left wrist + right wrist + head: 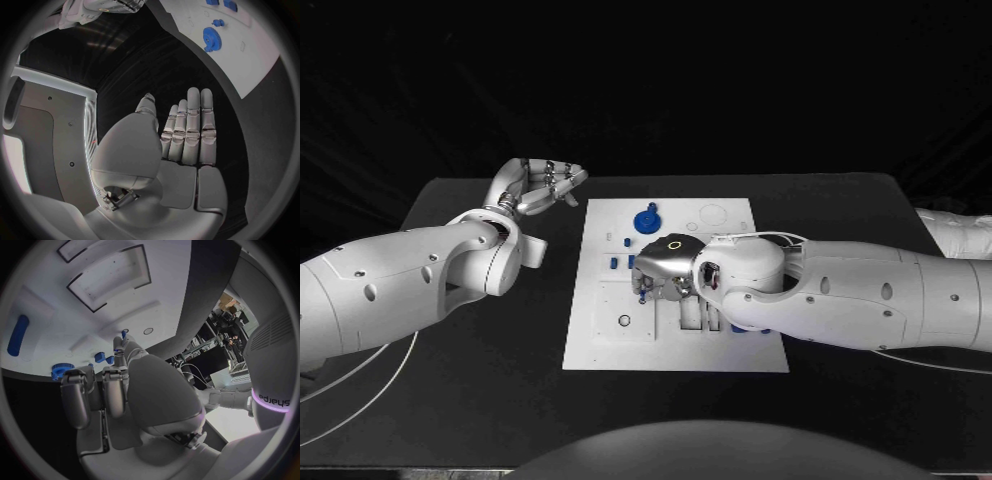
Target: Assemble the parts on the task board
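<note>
The white task board [610, 345] lies in the middle of the black table. My right hand [672, 270] hangs low over its centre with the fingers [94, 390] curled in and a small blue part between them. The thumb [120, 347] reaches out to the board and the small blue part [642, 292] shows at its tip. A blue gear [646, 220] stands at the far end of the board, with two small blue blocks [622, 263] nearer. A blue peg [17, 335] lies flat on the board. My left hand [538, 185] is raised off the board's far left corner, fingers [190, 125] partly curled and empty.
Rectangular recesses [112, 272] are sunk into the board beside my right hand. A small ring [625, 320] sits on the board's left side. Bare black table [473, 380] lies on both sides of the board.
</note>
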